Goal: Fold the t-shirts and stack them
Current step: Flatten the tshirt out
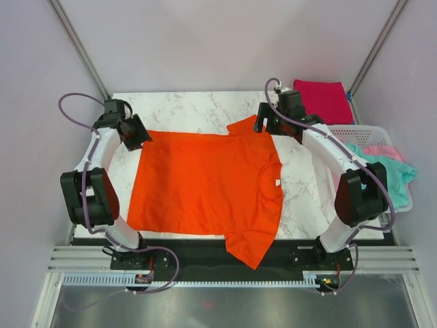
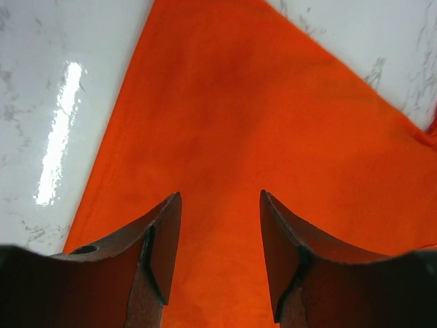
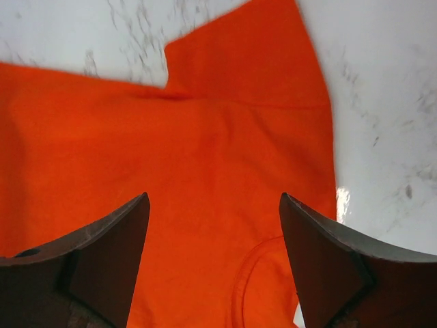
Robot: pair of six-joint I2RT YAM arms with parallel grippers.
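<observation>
Orange-red shirt (image 1: 205, 184), smooth cotton, spread flat on glossy marble table (image 1: 300, 184), one sleeve draped over near edge. Over far corners, left gripper (image 2: 220, 193) and right gripper (image 3: 214, 195), fingers parted, empty. Beyond, folded magenta shirt (image 1: 324, 101).

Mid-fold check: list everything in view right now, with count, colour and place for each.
orange-red t-shirt: one, orange-red, spread flat mid-table
magenta t-shirt: one, magenta, folded, far right corner
teal shirt: one, teal, piled in basket
pink shirt: one, pink, in basket
basket: one, white, right edge
table: one, white marble
left gripper: one, dark, open over shirt's far-left corner
right gripper: one, dark, open over far shoulder
</observation>
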